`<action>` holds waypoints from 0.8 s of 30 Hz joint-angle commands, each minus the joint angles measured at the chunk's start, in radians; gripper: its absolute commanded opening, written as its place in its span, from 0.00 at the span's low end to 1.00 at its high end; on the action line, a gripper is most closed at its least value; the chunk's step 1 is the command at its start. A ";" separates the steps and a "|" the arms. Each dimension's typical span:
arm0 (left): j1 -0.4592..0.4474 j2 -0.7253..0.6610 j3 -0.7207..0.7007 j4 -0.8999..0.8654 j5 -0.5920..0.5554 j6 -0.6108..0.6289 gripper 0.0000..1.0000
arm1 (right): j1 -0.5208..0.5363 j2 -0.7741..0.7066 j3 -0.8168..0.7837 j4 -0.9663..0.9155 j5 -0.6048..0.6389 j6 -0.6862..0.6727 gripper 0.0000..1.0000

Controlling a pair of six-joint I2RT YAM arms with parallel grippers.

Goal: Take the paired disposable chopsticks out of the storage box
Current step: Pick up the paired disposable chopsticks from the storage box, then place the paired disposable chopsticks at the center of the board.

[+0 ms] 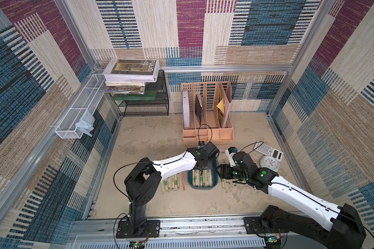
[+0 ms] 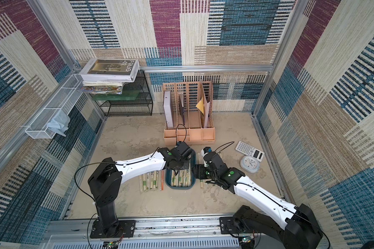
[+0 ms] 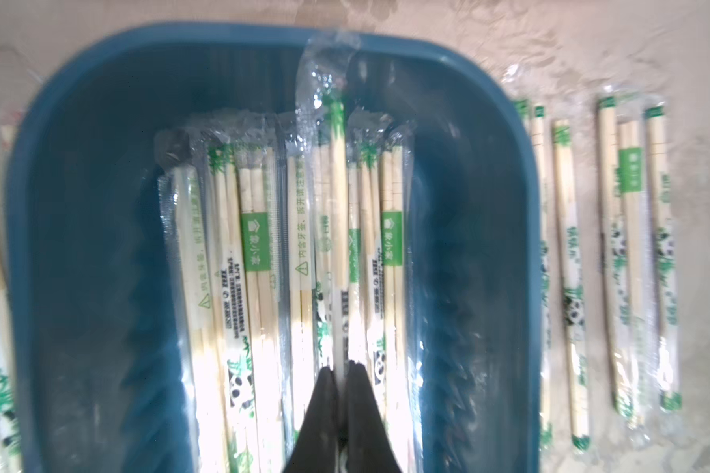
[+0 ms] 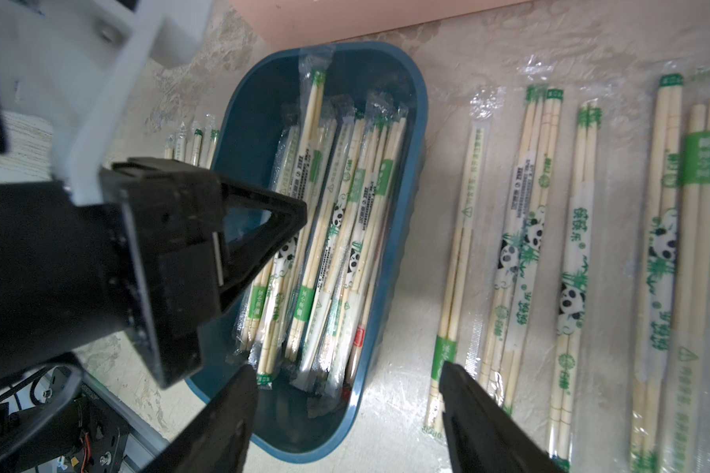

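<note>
We judge it about half done: paired disposable chopsticks (image 4: 529,245) lie on the desk (image 1: 160,133) both sides of the storage box (image 4: 421,102), many more inside, left pincer (image 3: 342,368) pinching one, right pincer (image 4: 347,368) spread.

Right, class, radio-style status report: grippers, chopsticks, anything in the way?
Left gripper shut on one clear-wrapped bamboo chopstick pair inside dark teal plastic tray. Right gripper open beside tray. More pairs inside, others on table. Nothing seen blocking lift.
</note>
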 commanded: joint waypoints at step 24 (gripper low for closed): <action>0.268 -0.573 -0.544 -0.089 -0.161 0.036 0.05 | 0.219 0.224 0.181 0.062 0.045 0.029 0.74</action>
